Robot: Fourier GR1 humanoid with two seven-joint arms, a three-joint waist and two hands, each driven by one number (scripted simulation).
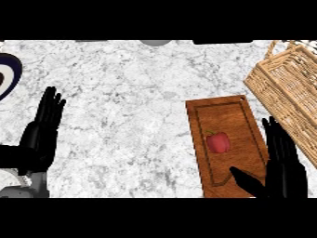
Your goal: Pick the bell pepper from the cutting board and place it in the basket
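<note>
Lying on the wooden cutting board [238,116], right of the frame's centre, the red bell pepper [218,142] sits a little below the board's middle, inside the groove that runs round its edge, its green stem pointing toward the top of the frame. The board stands lengthwise on the grey-white marble counter [133,116], its lower end reaching the bottom of the view.

At lower right the right hand [287,174] is spread open – fingers straight and pointing up the frame, thumb stretched left across the board's lower right corner. Its fingers lie along the board's right edge, just beside the pepper but apart from it; nothing is held.

Right of the board, at the frame's right edge, the woven wicker basket [291,93] lies at a slant, from upper centre-right down to lower right. A looped handle shows at its upper end. Its near wall comes close to the board's upper right corner.

At lower left the left hand [37,144] also holds nothing, with straight fingers pointing up and the thumb out to the left, a grey forearm [32,186] below it – well apart from the board. Upper left, a plate [13,69] with a dark blue rim, a white band and a brown centre is cut by the frame's edge.
</note>
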